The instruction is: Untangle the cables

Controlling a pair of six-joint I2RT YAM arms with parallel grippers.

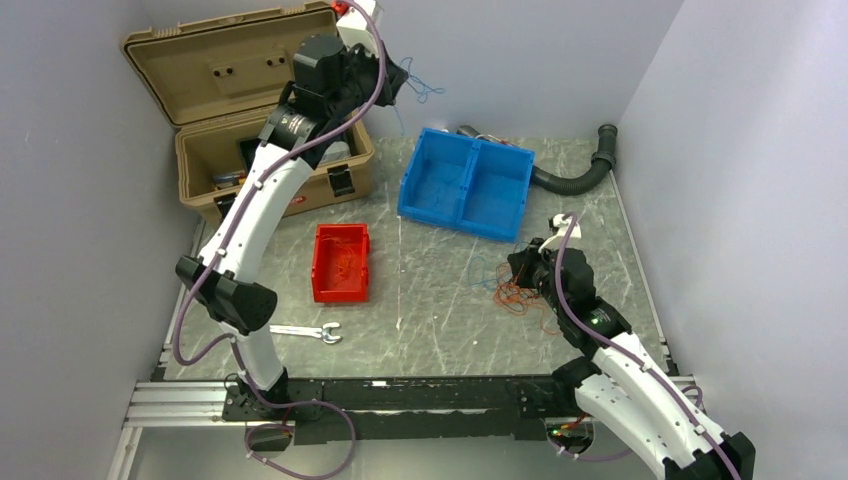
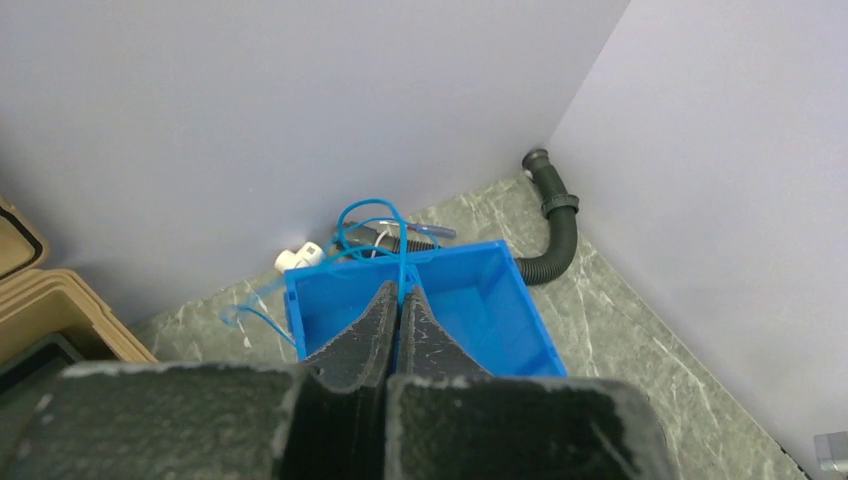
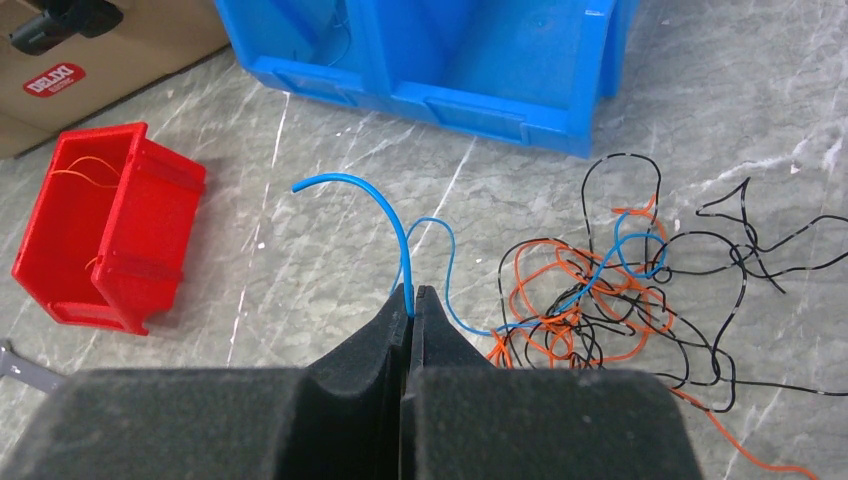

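My left gripper [image 2: 400, 292] pinches a blue wire [image 2: 368, 212] high over the blue bin [image 2: 500, 300], likely to drop it there. My right gripper [image 3: 412, 296] clamps a blue strand [image 3: 385, 200] beside the tangle [image 3: 600, 300] on the table [image 3: 300, 250], probably to tease it out.

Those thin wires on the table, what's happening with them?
Two robot arms are working on them. The left end effector, raised above the blue bin, is shut on a looped blue wire. The right end effector, low over the table, is shut on a blue strand beside the tangle of orange, black and blue wires, not yet sorted out.
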